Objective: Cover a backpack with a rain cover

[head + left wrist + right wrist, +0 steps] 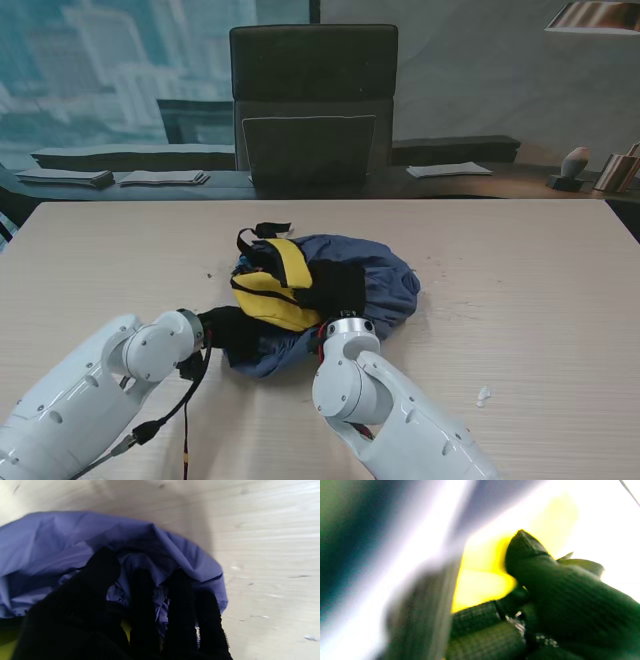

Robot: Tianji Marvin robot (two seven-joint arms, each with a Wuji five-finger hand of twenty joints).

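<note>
A yellow and black backpack [268, 290] lies mid-table, partly wrapped in a blue rain cover [385, 285] that bunches around its right and near sides. My left hand [230, 332], in a black glove, is shut on the cover's near-left edge; in the left wrist view its fingers [140, 597] curl into the blue rain cover [62, 545]. My right hand [332, 290] rests on the pack's right side, where it meets the cover. The right wrist view is blurred: curled black fingers [545, 580] press against the yellow backpack [480, 585].
A black strap [268, 231] trails from the pack's far end. A small white scrap [484, 396] lies on the table to the right. A black cable [186, 415] hangs from my left arm. A dark chair [312, 100] stands beyond the far edge.
</note>
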